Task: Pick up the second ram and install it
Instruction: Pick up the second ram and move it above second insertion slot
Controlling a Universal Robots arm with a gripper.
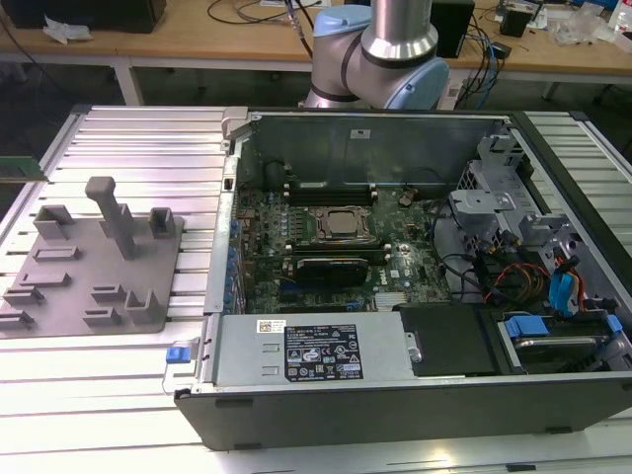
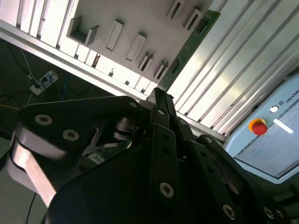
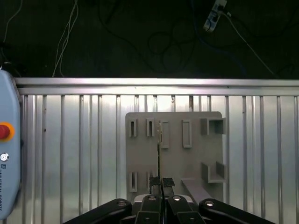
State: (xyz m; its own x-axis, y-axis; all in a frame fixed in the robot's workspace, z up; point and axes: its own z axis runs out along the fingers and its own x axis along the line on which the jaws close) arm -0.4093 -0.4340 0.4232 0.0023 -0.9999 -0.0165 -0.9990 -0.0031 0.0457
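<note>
Grey-blue arm [image 1: 380,44] stands behind the open computer case [image 1: 395,420] in the exterior view; the second ram [image 1: 22,168] pokes in level at that view's left edge. In the second wrist view the jaws pinch one end of the second ram [image 2: 187,51], its long axis running straight out from them. In the first wrist view it shows edge-on over the grey holder [image 3: 177,140] on the ribbed tabletop [image 3: 70,149].
</note>
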